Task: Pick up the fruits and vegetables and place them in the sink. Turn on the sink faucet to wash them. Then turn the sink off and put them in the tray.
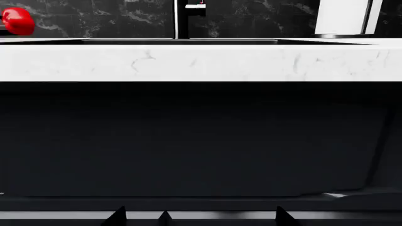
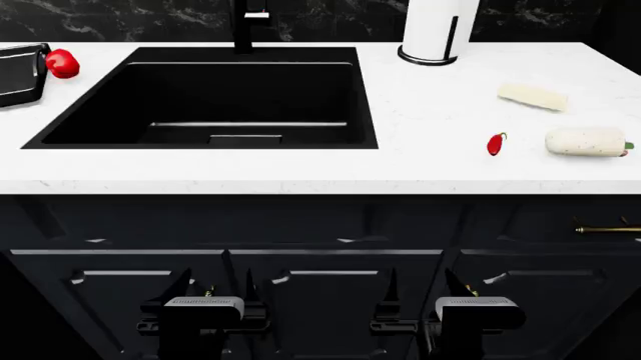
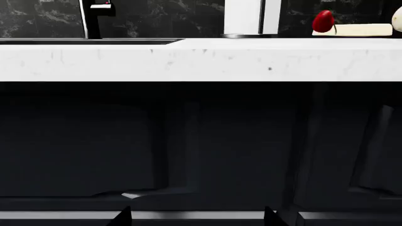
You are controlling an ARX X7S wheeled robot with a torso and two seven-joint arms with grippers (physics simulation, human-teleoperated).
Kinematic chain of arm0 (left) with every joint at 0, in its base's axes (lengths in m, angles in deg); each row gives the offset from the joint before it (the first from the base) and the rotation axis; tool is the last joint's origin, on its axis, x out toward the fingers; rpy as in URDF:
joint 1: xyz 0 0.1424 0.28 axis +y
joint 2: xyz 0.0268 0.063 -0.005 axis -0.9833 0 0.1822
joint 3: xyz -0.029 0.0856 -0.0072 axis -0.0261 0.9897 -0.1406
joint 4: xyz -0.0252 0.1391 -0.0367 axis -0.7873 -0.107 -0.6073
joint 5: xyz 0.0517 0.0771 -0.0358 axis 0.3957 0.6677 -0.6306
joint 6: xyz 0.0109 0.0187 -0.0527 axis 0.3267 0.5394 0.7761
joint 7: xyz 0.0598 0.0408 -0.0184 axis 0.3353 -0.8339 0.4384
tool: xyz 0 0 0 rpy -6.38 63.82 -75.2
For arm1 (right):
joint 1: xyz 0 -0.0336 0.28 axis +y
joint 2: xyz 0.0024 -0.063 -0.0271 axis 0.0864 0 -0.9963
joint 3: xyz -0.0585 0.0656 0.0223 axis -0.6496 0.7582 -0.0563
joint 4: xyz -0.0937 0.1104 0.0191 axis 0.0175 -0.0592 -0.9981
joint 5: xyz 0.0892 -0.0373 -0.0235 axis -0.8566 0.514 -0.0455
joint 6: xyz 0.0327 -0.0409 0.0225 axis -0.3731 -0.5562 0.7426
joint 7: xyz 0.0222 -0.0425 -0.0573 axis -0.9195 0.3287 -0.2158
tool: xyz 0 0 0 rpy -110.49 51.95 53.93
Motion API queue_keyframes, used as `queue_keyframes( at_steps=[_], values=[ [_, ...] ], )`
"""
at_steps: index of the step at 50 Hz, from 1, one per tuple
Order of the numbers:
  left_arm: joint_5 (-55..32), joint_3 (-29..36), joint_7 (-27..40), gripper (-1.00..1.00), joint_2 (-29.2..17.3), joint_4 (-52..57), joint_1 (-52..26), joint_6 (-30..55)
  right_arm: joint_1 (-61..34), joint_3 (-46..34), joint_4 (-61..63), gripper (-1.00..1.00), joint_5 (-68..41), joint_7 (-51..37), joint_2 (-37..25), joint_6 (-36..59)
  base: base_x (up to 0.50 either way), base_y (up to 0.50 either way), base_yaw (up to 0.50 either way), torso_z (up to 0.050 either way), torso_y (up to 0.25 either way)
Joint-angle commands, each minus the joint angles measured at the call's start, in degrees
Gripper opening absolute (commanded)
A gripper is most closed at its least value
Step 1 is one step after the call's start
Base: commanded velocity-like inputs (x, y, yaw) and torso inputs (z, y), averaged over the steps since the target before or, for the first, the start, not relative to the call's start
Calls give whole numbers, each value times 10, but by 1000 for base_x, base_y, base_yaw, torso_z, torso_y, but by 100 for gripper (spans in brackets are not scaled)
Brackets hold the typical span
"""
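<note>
The red bell pepper (image 2: 62, 64) sits on the white counter left of the sink (image 2: 200, 90), beside the black tray (image 2: 18, 71); the left wrist view shows the pepper (image 1: 18, 21) too. Right of the sink lies the small red chili (image 2: 496, 143), which also shows in the right wrist view (image 3: 323, 21). The black faucet (image 2: 243, 26) stands behind the basin. My left gripper (image 2: 218, 281) and right gripper (image 2: 421, 281) hang low in front of the dark cabinet doors, both open and holding nothing. Fingertips (image 1: 116, 215) (image 3: 122, 217) point at the cabinet front, well below the counter.
A white paper-towel roll (image 2: 436, 30) stands behind the sink's right corner. Two pale oblong items (image 2: 533, 96) (image 2: 589, 142) lie near the chili. The counter's front edge (image 2: 320, 184) overhangs dark cabinets with a brass handle (image 2: 606, 227).
</note>
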Motion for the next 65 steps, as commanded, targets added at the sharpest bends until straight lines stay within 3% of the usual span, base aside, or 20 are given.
queue_keyframes(
  at_steps=[1,7,14,26,34,53,65],
  values=[
    [-8,11,10,100,-9,10,2,6,0,-12,2,100,-8,-11,-9,2,0,0,0,0,0],
    [-19,24,22,100,-24,51,11,33,2,-20,9,100,-23,-25,-22,4,0,0,0,0,0],
    [-22,34,34,100,-37,154,0,119,-2,-27,75,100,-27,-35,-38,60,0,0,0,0,0],
    [-42,28,45,100,-63,409,-128,404,-61,-19,244,100,-45,-40,-71,247,0,0,0,0,0],
    [-53,20,40,100,-85,486,-196,512,-100,-11,322,100,-54,-42,-93,328,0,0,0,47,0],
    [-61,15,47,100,-100,508,-241,559,-141,-9,379,100,-56,-49,-115,365,0,17,0,50,0],
    [-68,9,48,100,-104,515,-252,565,-171,28,396,100,-61,-72,-120,423,377,142,0,50,0]
  ],
)
